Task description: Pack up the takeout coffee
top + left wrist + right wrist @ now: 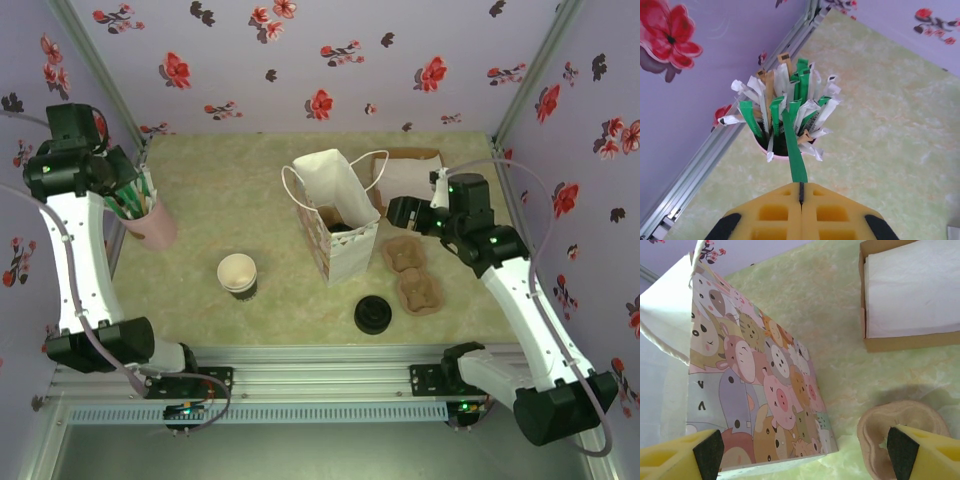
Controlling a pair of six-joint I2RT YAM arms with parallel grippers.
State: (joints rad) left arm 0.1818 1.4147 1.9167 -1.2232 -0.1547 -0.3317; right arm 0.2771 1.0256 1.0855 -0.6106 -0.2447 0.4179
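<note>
Green stick pinched in left claw; right claw gapes.

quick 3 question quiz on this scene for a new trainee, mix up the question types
1. True or false: the left end effector is shut on a green packet from the pink cup.
2. Fill the blank: the right end effector, beside the gift bag, is ____ (open or shut).
3. Pick one: the white paper lies in
A. the cardboard box
B. the gift bag
C. the pink cup

Key: 1 true; 2 open; 3 A
</note>
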